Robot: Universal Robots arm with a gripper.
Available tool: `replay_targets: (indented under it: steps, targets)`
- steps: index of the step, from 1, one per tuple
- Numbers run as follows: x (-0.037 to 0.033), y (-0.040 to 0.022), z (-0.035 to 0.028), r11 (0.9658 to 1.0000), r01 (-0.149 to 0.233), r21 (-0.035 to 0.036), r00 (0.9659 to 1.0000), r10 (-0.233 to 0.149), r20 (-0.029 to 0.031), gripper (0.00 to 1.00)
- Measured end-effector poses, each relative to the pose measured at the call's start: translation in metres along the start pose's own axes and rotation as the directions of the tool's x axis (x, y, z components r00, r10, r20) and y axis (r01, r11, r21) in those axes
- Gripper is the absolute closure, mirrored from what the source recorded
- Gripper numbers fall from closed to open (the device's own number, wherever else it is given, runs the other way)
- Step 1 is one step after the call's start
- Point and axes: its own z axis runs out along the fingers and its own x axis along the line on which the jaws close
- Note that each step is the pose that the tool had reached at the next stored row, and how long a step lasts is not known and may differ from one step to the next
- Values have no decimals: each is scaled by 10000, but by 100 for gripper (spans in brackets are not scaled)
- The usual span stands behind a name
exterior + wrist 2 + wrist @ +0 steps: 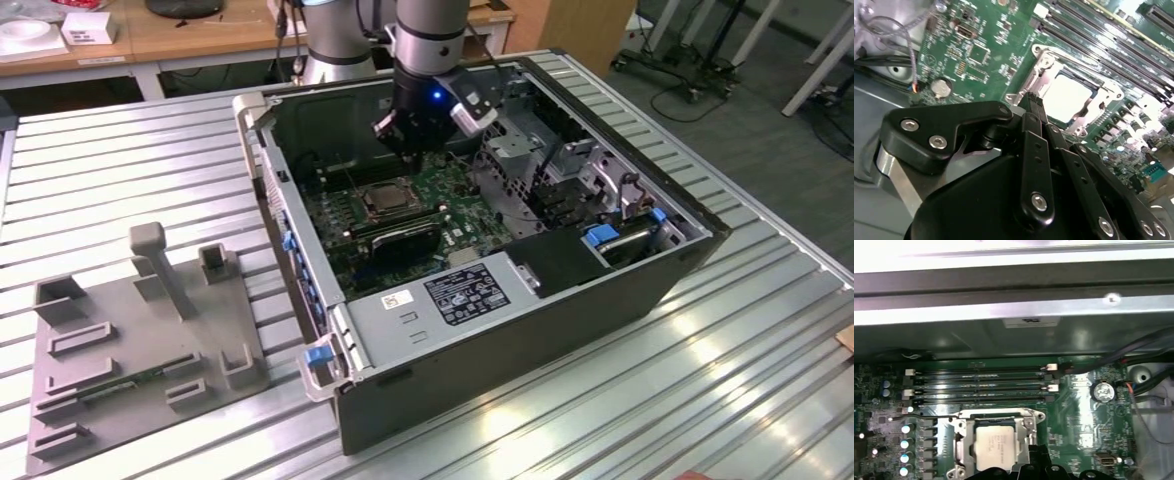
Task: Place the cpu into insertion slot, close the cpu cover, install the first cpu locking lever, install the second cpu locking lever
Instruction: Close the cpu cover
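Observation:
The cpu (996,445) lies flat in the insertion slot (384,196) on the green motherboard (447,190) inside the open computer case. Its pale metal top (1070,94) shows through the window of the cpu cover (1045,65), which lies down over it as a silvery frame (961,440). A thin metal lever rod (921,416) runs along the socket side facing the memory slots. My gripper (404,148) hangs just above the board beside the socket. Its black fingers (1030,107) sit pressed together, shut on nothing, with the gripper (1029,466) at the socket's edge.
Long black memory slots (979,385) run next to the socket. A coin battery (1102,391) and loose cables (1144,390) lie near the case wall. A drive cage (561,170) rises on the exterior view's right. A grey fixture tray (134,340) sits outside the case.

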Motion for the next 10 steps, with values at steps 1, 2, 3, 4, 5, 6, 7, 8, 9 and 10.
replay_targets:
  steps: [1,2,3,4,5,6,7,8,9,10]
  targets:
    - [19,-1,4,10000,0,-1,10000,0,7,90]
    - [38,-3,10,10000,0,0,10000,0,11,90]
    - [55,-5,18,10000,0,1,10000,0,12,90]
    - [74,-6,27,10000,2,0,10000,-2,16,90]
    - [92,-8,37,10000,2,-1,10000,-2,18,90]
    - [109,-10,43,10000,1,-1,10000,-1,21,90]
    - [118,-11,44,10000,2,0,10000,-2,23,90]
    - [118,-11,44,10000,1,1,10000,-1,22,90]
    - [118,-11,44,10000,2,1,10000,-2,22,90]
    - [118,-11,44,10000,2,1,10000,-2,22,90]
